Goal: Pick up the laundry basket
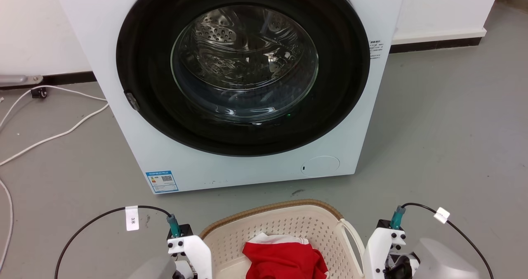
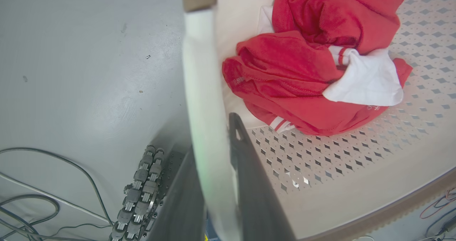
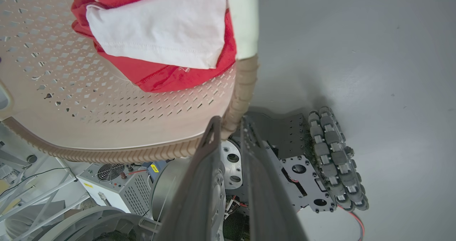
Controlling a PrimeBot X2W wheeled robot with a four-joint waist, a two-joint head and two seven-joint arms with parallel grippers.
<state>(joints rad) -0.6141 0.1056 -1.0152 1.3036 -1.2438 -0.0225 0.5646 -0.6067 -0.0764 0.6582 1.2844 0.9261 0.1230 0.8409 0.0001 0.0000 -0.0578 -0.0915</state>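
plastic of the laundry basket looks stiff and light (only a red garment inside), probably a little slippery. it is in front of the washing machine, between both arms. left gripper is closed around one cream loop handle. right gripper pinches the brown rim at the other handle's root.
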